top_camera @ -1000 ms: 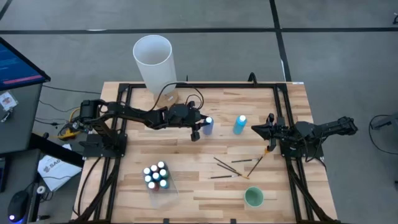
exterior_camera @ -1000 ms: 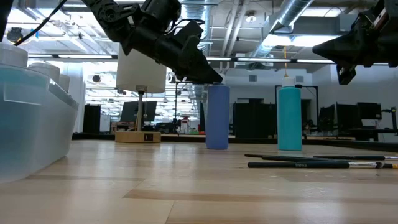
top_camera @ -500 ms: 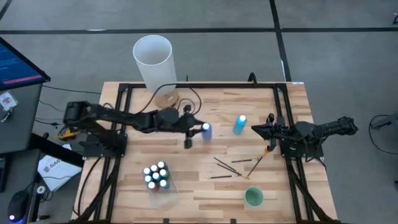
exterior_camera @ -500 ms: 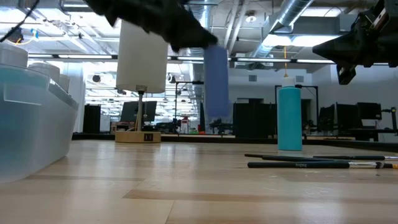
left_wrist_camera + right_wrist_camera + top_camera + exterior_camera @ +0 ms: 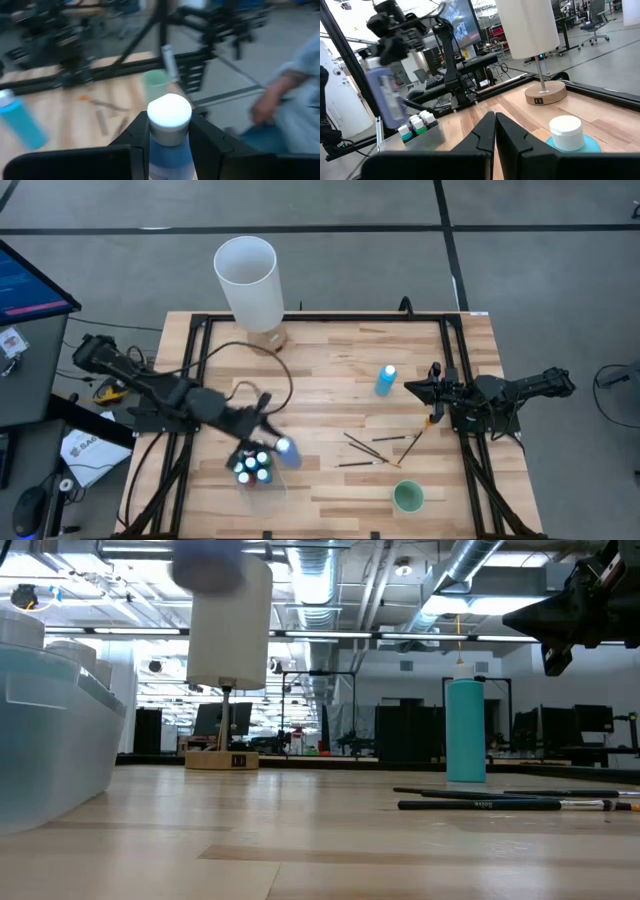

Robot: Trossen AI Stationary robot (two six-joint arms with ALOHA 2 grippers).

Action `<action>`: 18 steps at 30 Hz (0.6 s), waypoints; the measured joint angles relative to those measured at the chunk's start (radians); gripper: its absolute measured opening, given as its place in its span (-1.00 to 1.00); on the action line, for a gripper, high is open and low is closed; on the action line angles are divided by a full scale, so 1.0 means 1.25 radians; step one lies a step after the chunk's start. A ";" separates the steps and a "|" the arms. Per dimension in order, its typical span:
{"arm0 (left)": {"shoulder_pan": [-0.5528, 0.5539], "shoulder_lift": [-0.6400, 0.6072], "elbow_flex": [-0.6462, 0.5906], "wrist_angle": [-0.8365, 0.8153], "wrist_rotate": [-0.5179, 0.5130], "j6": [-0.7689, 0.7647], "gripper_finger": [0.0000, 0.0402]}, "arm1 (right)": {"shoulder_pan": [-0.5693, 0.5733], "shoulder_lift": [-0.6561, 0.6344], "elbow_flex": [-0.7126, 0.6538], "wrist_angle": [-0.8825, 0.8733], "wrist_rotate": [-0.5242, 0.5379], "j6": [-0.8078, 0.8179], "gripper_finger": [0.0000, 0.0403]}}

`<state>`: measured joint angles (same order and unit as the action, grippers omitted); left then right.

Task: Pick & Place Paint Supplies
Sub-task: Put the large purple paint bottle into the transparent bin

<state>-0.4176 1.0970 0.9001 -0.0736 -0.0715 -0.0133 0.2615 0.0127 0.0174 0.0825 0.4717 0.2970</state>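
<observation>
Two tall bottles: the darker blue bottle (image 5: pixel 288 452) hangs in the left gripper (image 5: pixel 272 450) at about 7 o'clock on the table (image 5: pixel 340 360), just above the clear bin (image 5: pixel 262 485); the teal-blue bottle (image 5: pixel 385 380) stands upright a little toward 2 o'clock of centre.
Left claw: clamped on the blue bottle's neck, a finger on each side just under the white cap, as the left wrist view shows.
Right claw: the right gripper (image 5: pixel 432 385) waits at 3 o'clock, fingers pressed together, holding nothing.
Handling: the bottle looks like rigid, smooth plastic, probably light. A neck grip lets the body swing, so a hold under the cap shoulder seems safest against slipping.
Small bottles: a cluster of white-capped small bottles (image 5: pixel 252 462) already fills part of the bin, touching one another.
In the way: those caps sit to the left of the carried bottle. Lowering it too far left may knock them, so a free corner of the bin looks the better target.
Brushes: several thin brushes (image 5: pixel 372 448) lie loose toward 5 o'clock, well apart from the bin.
Other things: a tall white cylinder (image 5: pixel 247 280) stands at 11 o'clock, a small green cup (image 5: pixel 408 497) at 5 o'clock near the edge.
</observation>
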 joint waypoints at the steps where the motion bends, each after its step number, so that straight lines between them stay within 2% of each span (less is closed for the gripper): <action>1: -0.025 -0.011 0.000 -0.003 0.000 -0.007 -0.60 | 0.000 0.000 0.000 0.000 0.000 0.000 -0.96; 9: -0.184 -0.016 0.001 -0.033 -0.015 -0.018 -0.60 | 0.000 0.000 0.000 0.000 0.000 0.000 -0.96; 18: -0.257 0.058 0.000 -0.062 -0.093 -0.015 -0.60 | 0.000 0.000 0.000 0.000 0.000 0.000 -0.96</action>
<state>-0.7391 1.1693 0.9001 -0.1512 -0.1875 -0.0315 0.2611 0.0124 0.0174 0.0826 0.4715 0.2970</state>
